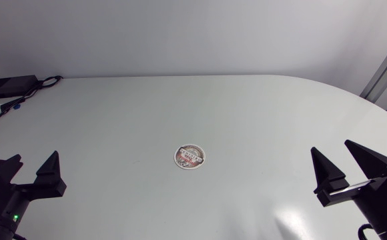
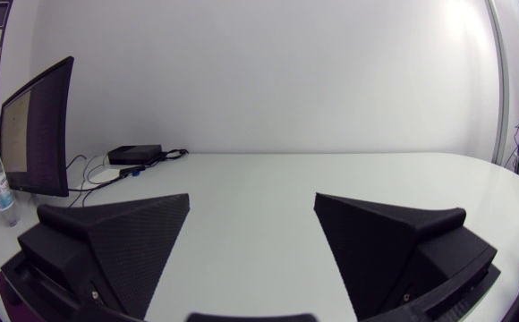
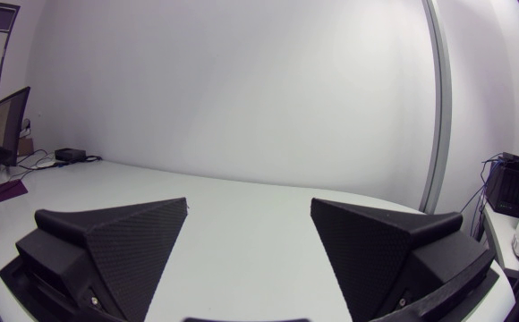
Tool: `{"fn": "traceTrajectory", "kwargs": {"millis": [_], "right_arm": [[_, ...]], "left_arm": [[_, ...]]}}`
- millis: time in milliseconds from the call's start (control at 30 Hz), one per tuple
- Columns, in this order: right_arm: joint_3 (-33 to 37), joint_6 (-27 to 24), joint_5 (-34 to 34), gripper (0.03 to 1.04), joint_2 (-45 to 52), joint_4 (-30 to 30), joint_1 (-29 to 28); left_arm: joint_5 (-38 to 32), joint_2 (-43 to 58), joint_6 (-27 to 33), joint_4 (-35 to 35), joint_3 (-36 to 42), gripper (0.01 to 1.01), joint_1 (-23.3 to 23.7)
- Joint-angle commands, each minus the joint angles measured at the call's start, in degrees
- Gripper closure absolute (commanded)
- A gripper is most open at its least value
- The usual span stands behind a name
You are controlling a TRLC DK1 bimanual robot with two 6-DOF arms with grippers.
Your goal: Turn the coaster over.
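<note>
The coaster [image 1: 189, 157] lay flat at the middle of the table [image 1: 247, 113], print up. Well away, the left gripper [image 1: 33, 162] and right gripper [image 1: 331, 152] stood wide open, empty; flipping it probably needed a fingertip under its thin rim (low, shallow approach).

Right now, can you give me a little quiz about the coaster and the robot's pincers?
1. True or false: the coaster lies flat on the table, touching neither the left pincer nor the right pincer.
2. Which pincer is shut? A left, B right, C neither.
3. Fill in: the coaster's shape is ____.
Key: 1 true; 2 C; 3 round.
</note>
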Motion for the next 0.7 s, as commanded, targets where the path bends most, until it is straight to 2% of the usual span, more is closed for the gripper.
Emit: {"fn": "traceTrajectory", "kwargs": {"millis": [0,667], "right_arm": [[-2.6,1.8,0.3,0.07,-0.6,-0.4,0.3],[-2.7,1.8,0.3,0.07,-0.6,-0.3,1.0]], "left_arm": [[-0.5,-1.1,-0.3,0.6,-1.4,0.048,-0.5],[-0.5,-1.1,0.1,0.5,-1.4,0.048,-1.1]]}}
